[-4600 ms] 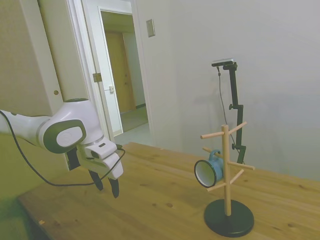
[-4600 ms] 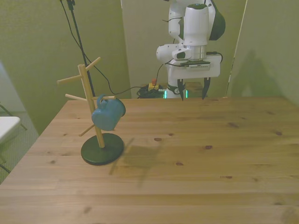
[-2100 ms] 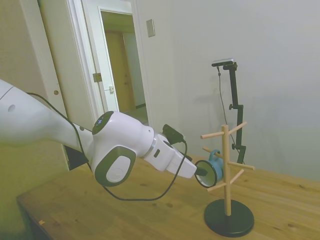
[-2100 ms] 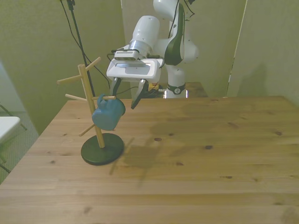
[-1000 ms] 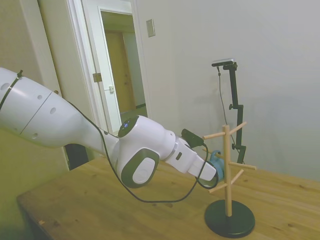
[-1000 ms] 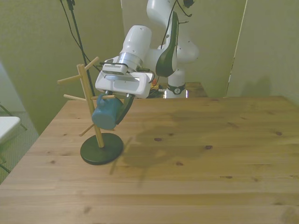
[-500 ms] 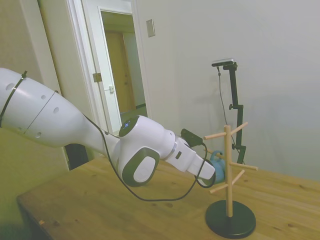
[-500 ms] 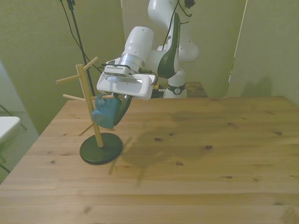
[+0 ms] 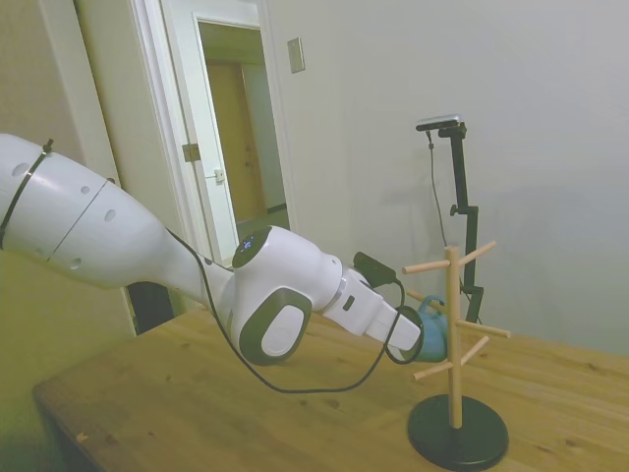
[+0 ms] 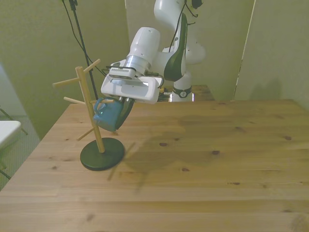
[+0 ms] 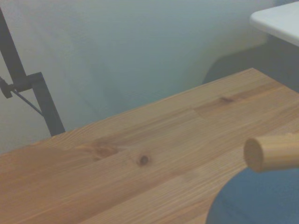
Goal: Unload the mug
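The light-blue mug (image 10: 106, 115) hangs by its handle on a peg of the wooden mug tree (image 10: 89, 108), at the front view's left. My gripper (image 10: 114, 118) is shut on the mug from the side away from the post, with one dark finger (image 10: 126, 111) showing against its wall. In the side view the gripper (image 9: 423, 339) covers most of the mug (image 9: 436, 323), which sits just beside the post (image 9: 454, 344). The post leans a little. The wrist view shows the mug's blue wall (image 11: 261, 200) and a peg's end (image 11: 270, 152) above it.
The tree's round black base (image 10: 101, 153) rests on the wooden table (image 10: 203, 164) near its edge at the front view's left. Several bare pegs (image 10: 65, 82) stick out of the post. A white surface (image 10: 7, 131) stands beyond that table edge.
My gripper came from open above the table, reached the mug and closed around it. In the last second the tree and base have shifted with the mug, the post leaning more.
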{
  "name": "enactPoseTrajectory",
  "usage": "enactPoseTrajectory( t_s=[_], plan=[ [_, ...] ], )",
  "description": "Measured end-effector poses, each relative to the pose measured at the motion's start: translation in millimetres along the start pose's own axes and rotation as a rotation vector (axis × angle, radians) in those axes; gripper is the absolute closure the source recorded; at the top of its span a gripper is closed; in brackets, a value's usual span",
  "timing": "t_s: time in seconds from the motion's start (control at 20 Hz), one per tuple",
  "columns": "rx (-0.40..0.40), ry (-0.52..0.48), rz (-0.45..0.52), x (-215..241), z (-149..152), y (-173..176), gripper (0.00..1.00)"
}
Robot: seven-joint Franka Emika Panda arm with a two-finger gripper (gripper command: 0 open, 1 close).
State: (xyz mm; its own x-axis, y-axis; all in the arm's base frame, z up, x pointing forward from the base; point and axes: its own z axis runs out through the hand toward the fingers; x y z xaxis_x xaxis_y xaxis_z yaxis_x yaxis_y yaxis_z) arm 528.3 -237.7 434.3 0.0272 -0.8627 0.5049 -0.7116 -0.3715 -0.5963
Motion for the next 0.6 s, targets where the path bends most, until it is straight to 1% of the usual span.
enactPoseTrajectory(
  t_s=[0.4, 0.6],
  plan=[
    [0.04, 0.016, -0.007, 2.4, -14.5, -12.8, 1.0],
    [0.053, 0.009, -0.027, -4.0, -17.3, -20.5, 1.0]
  ],
)
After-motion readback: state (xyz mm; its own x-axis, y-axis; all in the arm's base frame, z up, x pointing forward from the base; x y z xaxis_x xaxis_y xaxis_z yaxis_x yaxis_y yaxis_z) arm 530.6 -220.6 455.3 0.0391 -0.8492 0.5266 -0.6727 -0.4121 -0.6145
